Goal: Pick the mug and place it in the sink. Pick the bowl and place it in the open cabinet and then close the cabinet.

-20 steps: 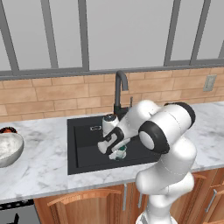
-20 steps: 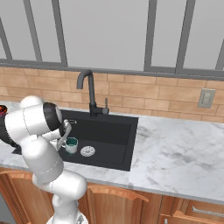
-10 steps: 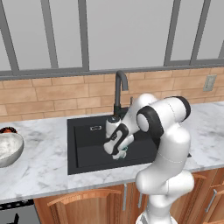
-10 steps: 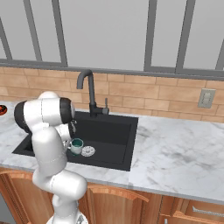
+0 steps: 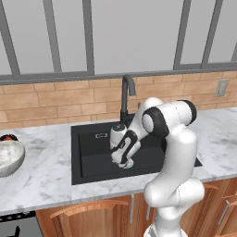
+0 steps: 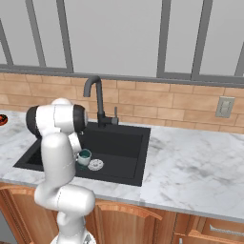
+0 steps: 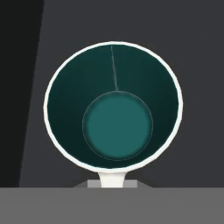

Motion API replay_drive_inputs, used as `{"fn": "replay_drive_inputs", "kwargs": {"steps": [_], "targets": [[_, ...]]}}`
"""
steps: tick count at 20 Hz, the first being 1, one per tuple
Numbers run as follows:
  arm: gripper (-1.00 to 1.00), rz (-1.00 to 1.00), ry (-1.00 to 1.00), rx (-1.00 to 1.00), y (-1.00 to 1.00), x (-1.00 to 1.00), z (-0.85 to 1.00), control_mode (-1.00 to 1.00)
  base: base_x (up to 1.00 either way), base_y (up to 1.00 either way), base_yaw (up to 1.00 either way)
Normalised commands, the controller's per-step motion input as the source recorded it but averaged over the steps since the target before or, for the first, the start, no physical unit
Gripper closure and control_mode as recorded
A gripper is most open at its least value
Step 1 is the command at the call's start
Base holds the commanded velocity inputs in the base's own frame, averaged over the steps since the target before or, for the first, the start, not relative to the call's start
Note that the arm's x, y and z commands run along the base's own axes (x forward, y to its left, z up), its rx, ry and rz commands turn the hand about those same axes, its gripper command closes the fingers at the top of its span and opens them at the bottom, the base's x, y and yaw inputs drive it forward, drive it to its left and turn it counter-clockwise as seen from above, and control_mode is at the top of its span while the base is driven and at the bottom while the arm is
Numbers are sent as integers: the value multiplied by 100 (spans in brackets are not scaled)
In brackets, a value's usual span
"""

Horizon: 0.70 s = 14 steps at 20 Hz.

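Hand view looks straight down into the mug, so its mouth faces the camera and its long axis runs upright, mouth up, over the dark floor of the sink; the teal inside and the thin white rim are plain, and a white stub at the bottom edge is probably the handle, though it is cut off there. In the right base view the mug sits low in the sink, just beside the round silver drain, with the arm's white forearm hiding its left side. From the left base view the gripper is down inside the basin, fingers pressed close on the mug's handle; the mug itself is hidden behind the hand. The bowl is cut off at the left edge of the counter. I can read no writing anywhere.
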Motion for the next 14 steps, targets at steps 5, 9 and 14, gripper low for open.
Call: {"fn": "replay_drive_inputs", "kwargs": {"steps": [5,9,14], "targets": [[100,-1,-8,0,24,1,-18,-100,0,0,0],[100,-2,-4,0,31,1,-29,-100,0,0,0],[100,-4,-1,0,45,2,-38,-100,0,0,0]]}}
